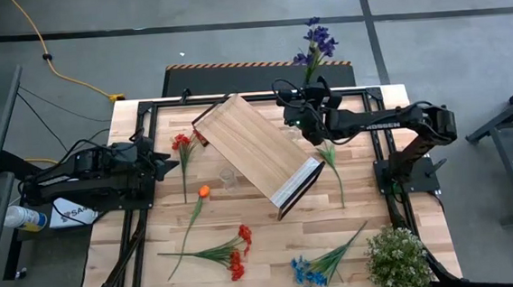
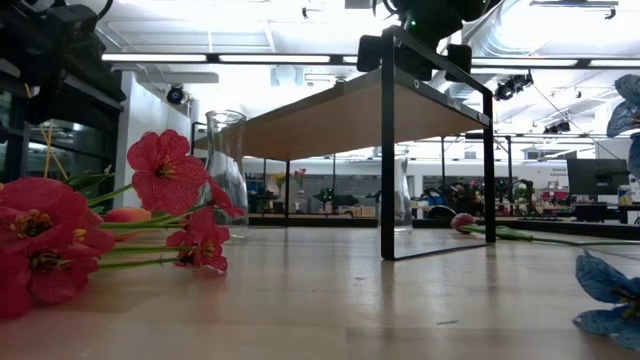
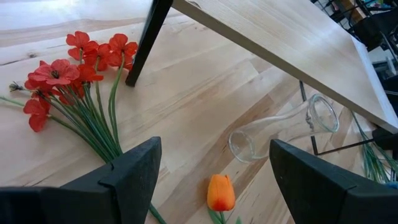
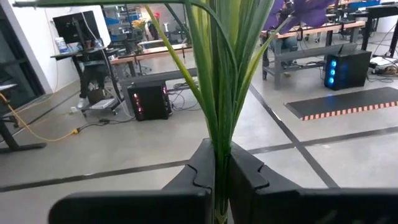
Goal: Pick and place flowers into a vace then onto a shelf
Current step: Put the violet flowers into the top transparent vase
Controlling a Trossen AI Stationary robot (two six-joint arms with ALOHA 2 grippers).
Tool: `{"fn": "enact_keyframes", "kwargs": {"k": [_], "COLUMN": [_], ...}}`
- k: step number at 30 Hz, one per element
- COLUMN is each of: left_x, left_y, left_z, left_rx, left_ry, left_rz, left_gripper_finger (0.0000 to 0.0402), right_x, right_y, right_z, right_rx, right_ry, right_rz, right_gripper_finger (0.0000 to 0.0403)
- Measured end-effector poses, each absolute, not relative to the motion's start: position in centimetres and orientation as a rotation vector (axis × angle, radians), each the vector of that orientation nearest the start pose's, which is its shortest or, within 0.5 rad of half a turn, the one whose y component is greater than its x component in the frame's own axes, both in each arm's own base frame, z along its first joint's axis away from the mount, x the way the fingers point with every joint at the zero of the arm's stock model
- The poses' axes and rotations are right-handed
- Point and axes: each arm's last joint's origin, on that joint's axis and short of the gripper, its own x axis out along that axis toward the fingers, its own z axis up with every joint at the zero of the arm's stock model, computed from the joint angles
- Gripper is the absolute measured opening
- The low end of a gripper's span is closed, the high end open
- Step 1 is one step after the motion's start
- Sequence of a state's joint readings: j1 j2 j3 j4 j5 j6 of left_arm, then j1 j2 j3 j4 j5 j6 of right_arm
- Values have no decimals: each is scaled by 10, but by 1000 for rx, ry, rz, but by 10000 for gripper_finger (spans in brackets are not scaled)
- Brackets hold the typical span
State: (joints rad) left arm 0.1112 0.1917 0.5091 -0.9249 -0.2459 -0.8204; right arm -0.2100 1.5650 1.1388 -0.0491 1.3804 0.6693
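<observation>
While the right arm reaches over the far edge of the light wooden desk, we see its right gripper pressed together on the bundled green stems of the purple-blue flower spray, whose blooms hang out past the far edge over the grey floor. The left gripper stands spread wide near the left edge, holding nothing, with the cluster of red poppy-like flowers lying just beyond its fingers.

We see a single orange tulip-shaped flower flat on the desk between those fingers, and a clear glass vase beside it, close to the large light-wood board shelf with dark frame, which sits angled across the middle of the desk. More flowers lie flat: a red-and-orange spray near the front edge, a blue spray further right along that edge, and a dark-bloomed green stem by the shelf's white end. A bushy pale-green potted plant fills the front right corner. Bare wood lies open between the vase and the front-edge sprays.
</observation>
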Motion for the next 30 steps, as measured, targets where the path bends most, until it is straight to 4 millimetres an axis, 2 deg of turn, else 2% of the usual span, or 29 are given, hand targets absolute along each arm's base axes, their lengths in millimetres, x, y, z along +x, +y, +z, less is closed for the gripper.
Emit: {"fn": "enact_keyframes", "kwargs": {"k": [11, 15, 20, 27, 30], "left_x": [52, 52, 52, 52, 52], "left_y": [13, 13, 13, 13, 13], "left_z": [233, 233, 233, 233, 233], "left_rx": [-745, -745, -744, -740, -740], "left_ry": [431, 431, 430, 426, 426], "left_rz": [574, 574, 576, 585, 585], "left_gripper_finger": [333, 333, 333, 333, 333], "right_x": [310, 310, 310, 310, 310], "right_y": [-95, -95, -95, -95, -95], "right_z": [254, 252, 251, 251, 251], "right_rx": [233, 223, 213, 207, 205], "right_ry": [-143, -130, -118, -97, -95], "right_rz": [-1616, -1595, -1594, -1574, -1574], "right_gripper_finger": [14, 6, 20, 8, 16]}}
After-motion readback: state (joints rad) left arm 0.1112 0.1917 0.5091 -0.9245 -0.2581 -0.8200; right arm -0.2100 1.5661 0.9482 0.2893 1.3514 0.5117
